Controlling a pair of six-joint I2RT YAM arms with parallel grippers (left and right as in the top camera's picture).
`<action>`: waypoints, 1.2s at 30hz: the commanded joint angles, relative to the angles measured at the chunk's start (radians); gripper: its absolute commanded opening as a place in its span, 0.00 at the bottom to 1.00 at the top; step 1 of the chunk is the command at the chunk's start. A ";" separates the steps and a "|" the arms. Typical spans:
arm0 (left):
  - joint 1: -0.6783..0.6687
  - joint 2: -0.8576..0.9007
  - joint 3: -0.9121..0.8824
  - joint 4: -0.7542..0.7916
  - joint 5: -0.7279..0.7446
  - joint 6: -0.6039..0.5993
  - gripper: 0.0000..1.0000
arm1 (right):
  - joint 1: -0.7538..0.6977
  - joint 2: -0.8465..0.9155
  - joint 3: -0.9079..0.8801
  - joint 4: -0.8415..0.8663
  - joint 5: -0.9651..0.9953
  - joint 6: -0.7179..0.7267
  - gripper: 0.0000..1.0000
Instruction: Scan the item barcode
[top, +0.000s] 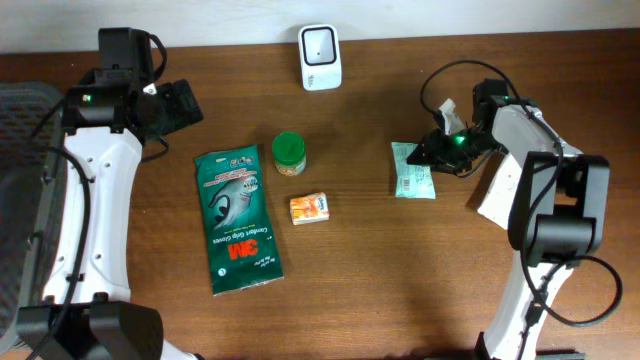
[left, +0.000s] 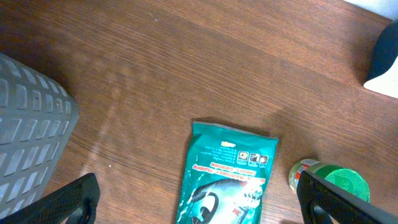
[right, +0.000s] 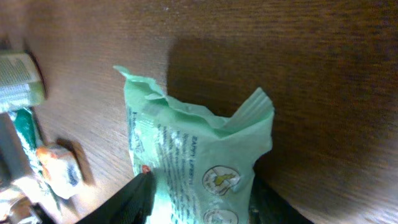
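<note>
Dark wood-grain table (top: 400, 280), white scanner (top: 320, 57) near far edge, grey basket (left: 25, 124) left.

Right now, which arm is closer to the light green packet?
Right. The right tool is at the light green packet; the left tool hangs far off, beyond the green-lidded jar.

Green pkt (left: 227, 180) flat on table (left: 186, 62) btm ctr — green-lid jar (left: 329, 180) beside it, grey basket (left: 31, 137) far left.

Scanner (top: 320, 57) at far edge of table (top: 400, 280), centre. Jar (top: 289, 153) nearer, pouch (top: 238, 220) left of it, box (top: 310, 208) just before jar. Packet (top: 413, 170) well right. Basket (top: 20, 130) far left.
</note>
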 joint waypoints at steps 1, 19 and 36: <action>0.003 -0.002 0.010 0.002 0.003 0.015 0.99 | 0.018 0.084 -0.017 0.007 0.008 -0.021 0.43; 0.003 -0.002 0.010 0.002 0.003 0.015 0.99 | 0.019 -0.128 0.044 -0.098 -0.124 -0.072 0.04; 0.003 -0.002 0.010 0.002 0.003 0.015 0.99 | -0.079 -0.640 0.047 -0.202 -0.202 -0.063 0.04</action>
